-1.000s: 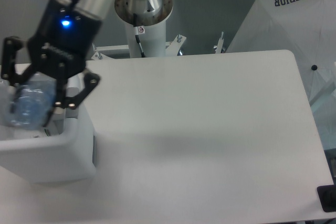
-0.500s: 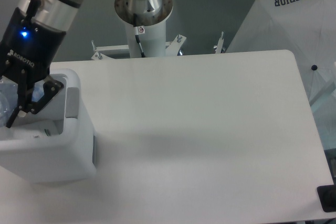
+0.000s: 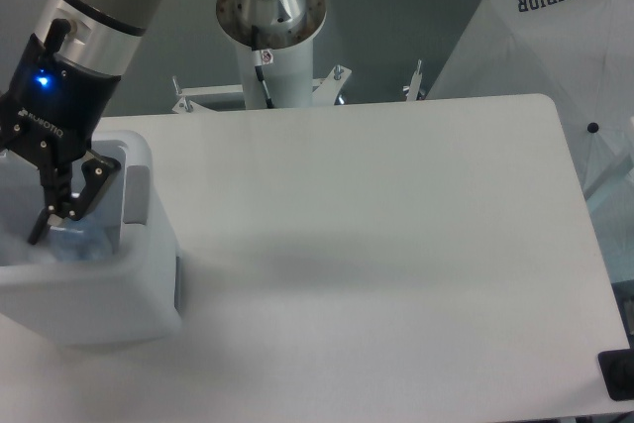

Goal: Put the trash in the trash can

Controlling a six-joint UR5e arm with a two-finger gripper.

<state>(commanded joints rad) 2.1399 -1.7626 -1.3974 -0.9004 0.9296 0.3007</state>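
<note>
The trash can (image 3: 94, 289), a white bin with a thick rounded rim, stands at the table's left edge. Inside it lies the trash, a clear crinkled bottle (image 3: 84, 241) that shows bluish, low against the bin's near right wall. My gripper (image 3: 48, 225) hangs over the bin's opening with its black fingers (image 3: 81, 188) reaching down inside. It stands open, and the bottle rests below the fingertips, free of them. The left side of the gripper and of the bin is cut off by the frame edge.
The arm's white base column (image 3: 269, 37) rises behind the table's far edge. A white umbrella marked SUPERIOR (image 3: 555, 37) stands off the table's right rear corner. A small black object (image 3: 619, 375) sits at the lower right corner.
The gripper has shifted a little left over the bin and dipped in. The bottle, held between the fingers earlier, now lies lower in the bin.
</note>
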